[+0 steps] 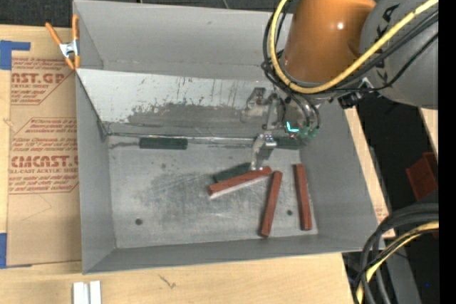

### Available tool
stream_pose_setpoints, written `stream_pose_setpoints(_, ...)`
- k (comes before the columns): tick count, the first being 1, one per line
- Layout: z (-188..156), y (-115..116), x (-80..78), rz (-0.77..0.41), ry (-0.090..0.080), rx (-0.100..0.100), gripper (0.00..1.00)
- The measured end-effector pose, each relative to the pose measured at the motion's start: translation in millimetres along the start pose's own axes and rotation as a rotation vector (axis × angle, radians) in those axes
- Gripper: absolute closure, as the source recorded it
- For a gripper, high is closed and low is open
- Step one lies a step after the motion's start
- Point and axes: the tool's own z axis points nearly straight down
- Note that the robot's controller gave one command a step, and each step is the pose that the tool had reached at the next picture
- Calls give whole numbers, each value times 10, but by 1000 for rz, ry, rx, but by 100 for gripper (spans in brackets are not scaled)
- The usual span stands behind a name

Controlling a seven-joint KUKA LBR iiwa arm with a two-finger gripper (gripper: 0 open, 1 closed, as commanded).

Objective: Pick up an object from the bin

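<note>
Grey metal bin (96,153), a few bars on its floor.
Your gripper (263,153) hangs over the right end of the slanted red-brown bar (239,184) mid-floor; you cannot tell whether it's open or closed.

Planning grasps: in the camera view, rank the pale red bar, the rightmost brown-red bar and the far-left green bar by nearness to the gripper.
1. Pale red bar, just below the gripper.
2. Rightmost brown-red bar, front right.
3. Far-left green bar, by the back wall.

Bin (142,221) grey metal, scuffed matt (back wall scratched); red-brown sticks (269,204) matt; orange cover (324,25) glossy.
</note>
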Motion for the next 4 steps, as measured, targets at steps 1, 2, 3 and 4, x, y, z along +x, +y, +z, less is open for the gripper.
stream_pose_setpoints(1, -42, 0, -15, 0, -8, 0, 0)
stream_pose_setpoints(2, 359, -56, -31, 7, -17, -1, 0)
stream_pose_setpoints(3, 1142, -44, 131, -119, -11, 0, 0)
stream_pose_setpoints(4, 1594, -136, -1, -91, -20, -2, 100)
